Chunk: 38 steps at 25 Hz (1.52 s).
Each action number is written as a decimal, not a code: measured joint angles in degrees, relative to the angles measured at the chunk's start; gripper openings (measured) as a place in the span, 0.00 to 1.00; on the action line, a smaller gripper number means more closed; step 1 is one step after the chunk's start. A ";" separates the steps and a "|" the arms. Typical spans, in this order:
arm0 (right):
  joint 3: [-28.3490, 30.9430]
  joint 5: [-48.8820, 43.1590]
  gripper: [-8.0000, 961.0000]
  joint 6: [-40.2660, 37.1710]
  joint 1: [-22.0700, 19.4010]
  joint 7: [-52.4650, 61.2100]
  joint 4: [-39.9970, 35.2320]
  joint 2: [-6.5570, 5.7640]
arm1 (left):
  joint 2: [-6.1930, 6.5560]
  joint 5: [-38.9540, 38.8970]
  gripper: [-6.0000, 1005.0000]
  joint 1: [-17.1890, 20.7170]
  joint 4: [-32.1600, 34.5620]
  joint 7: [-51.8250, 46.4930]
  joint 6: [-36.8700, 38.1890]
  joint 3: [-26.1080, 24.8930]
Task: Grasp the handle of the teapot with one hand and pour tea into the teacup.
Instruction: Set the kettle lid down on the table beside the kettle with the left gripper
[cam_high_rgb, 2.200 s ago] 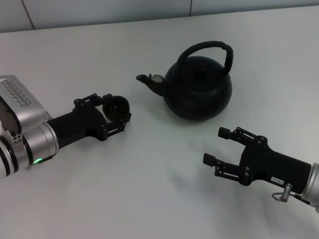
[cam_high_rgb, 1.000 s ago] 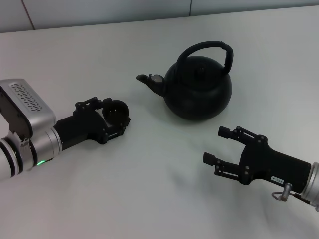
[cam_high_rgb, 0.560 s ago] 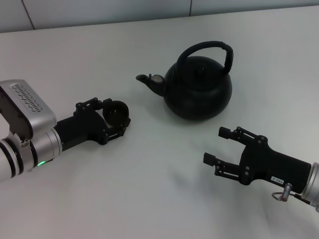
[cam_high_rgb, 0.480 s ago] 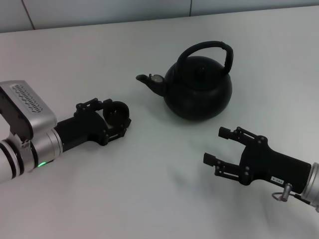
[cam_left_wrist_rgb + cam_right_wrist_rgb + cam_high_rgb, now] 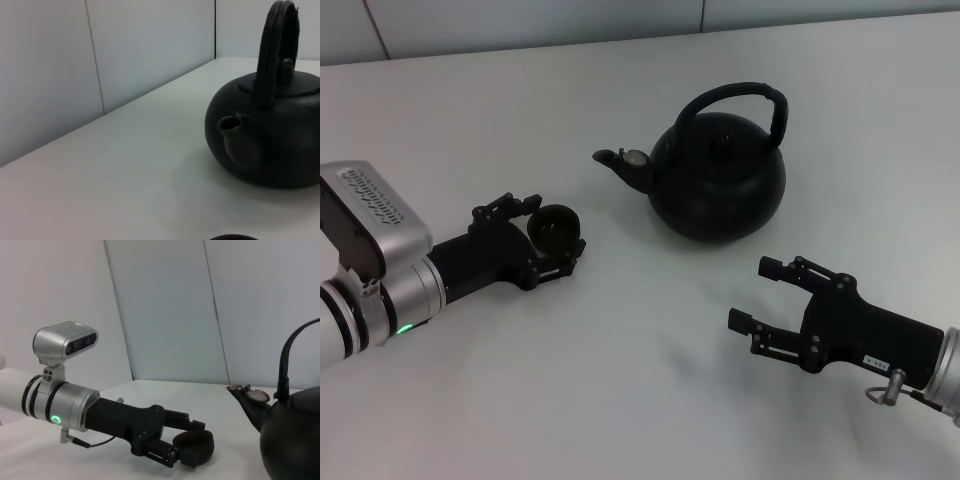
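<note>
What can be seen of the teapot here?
The teapot is a round matte-black pot standing upright on the white table. Its arched handle stands up over a knobbed lid, and its short spout points toward the robot's left. Neither gripper touches it.

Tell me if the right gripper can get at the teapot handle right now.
Probably yes. The right gripper is open and empty, with only bare table between it and the teapot. The handle arches clear above the lid, and the left gripper with the teacup sits off to the spout side.

White table (image 5: 620, 400), pale panelled wall (image 5: 100, 60)
</note>
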 joint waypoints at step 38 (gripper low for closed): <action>0.37 0.27 0.85 0.00 -0.01 0.03 -0.03 -0.18 | 4.50 -0.12 0.84 20.15 14.90 -6.04 31.02 -2.22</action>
